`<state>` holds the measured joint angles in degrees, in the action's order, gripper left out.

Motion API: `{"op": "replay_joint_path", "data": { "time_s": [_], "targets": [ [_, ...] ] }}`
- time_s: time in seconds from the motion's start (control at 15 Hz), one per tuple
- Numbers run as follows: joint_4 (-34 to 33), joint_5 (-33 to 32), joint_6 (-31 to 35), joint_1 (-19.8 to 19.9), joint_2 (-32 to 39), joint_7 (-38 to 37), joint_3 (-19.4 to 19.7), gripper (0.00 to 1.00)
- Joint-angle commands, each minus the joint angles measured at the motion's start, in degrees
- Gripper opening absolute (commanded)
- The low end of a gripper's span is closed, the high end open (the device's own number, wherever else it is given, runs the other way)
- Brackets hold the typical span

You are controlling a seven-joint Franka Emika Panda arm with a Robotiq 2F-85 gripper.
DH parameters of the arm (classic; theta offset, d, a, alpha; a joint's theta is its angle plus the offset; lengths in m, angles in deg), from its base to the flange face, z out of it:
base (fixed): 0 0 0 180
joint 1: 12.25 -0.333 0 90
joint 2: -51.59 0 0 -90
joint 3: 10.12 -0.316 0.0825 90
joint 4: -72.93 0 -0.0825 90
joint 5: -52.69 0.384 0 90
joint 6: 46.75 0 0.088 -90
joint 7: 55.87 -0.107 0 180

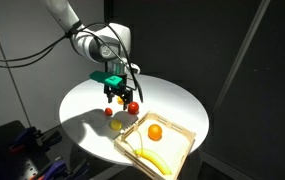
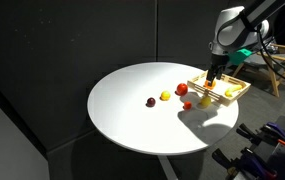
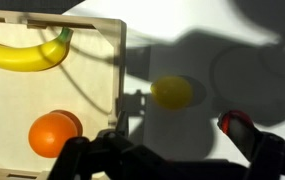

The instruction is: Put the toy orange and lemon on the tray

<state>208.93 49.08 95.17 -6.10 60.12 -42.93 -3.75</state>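
Claw (image 3: pixel 177 150) released, empty | lemon (image 3: pixel 172 92) just outside tray (image 3: pixel 120 60) rim | toy orange (image 3: pixel 54 133) inside

No text, label, brand or number can be read in any view; the surfaces shown (fruits, tray, table, arm) carry no legible marks.
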Motion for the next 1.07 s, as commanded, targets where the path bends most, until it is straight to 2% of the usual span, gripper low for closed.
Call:
{"op": "replay_joint_path", "data": {
  "time_s": [0.0,0.47,1.0],
  "targets": [
    [-0.32,-2.40,0.18,0.02,1.01,-1.72,0.05,1.00],
    [-0.58,-1.53,2.92,0.28,4.97,-2.12,-0.02,1.00],
    [-0.65,-1.02,8.51,-0.14,8.63,-5.84,-0.07,1.00]
  ]
}}
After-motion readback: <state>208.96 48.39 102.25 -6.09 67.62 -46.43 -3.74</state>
